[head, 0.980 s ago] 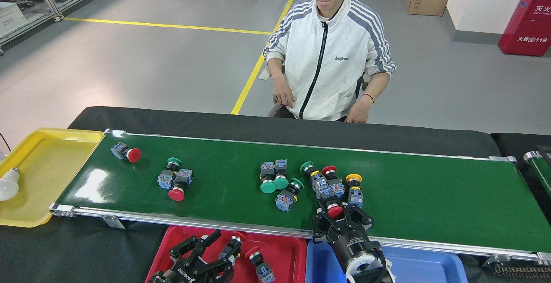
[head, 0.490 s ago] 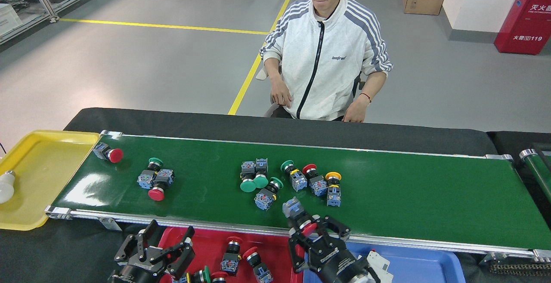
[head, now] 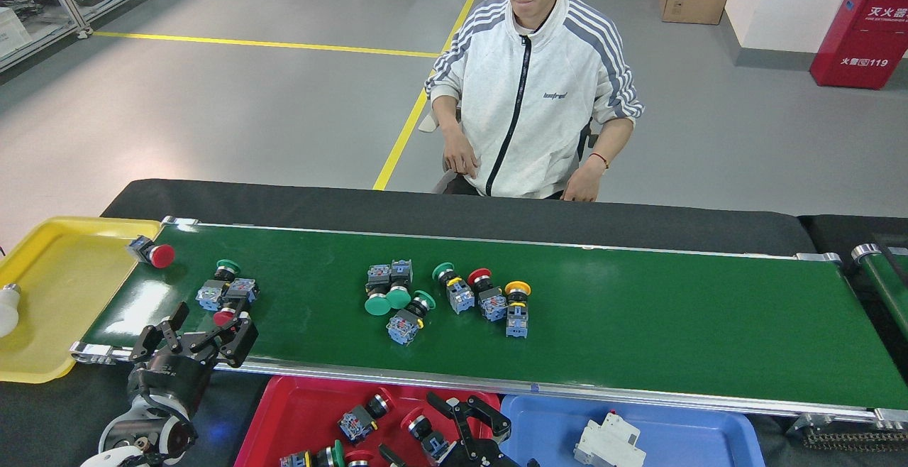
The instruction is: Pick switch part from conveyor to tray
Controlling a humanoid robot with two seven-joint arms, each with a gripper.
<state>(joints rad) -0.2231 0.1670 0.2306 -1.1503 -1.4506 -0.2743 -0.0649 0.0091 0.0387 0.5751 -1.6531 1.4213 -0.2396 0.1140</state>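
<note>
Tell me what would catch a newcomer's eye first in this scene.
The green conveyor crosses the whole view, with colourful switches clustered mid-belt. A person in a white striped jacket sits just behind it. My open left gripper hovers at the near rail by a red switch.

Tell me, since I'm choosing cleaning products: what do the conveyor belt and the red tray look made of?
The conveyor belt looks like smooth glossy dark-green PVC or rubber, since it mirrors the ceiling lights; its side rails look like bare silver aluminium. The red tray looks like moulded plastic with a dull sheen, though I can't be sure.
</note>
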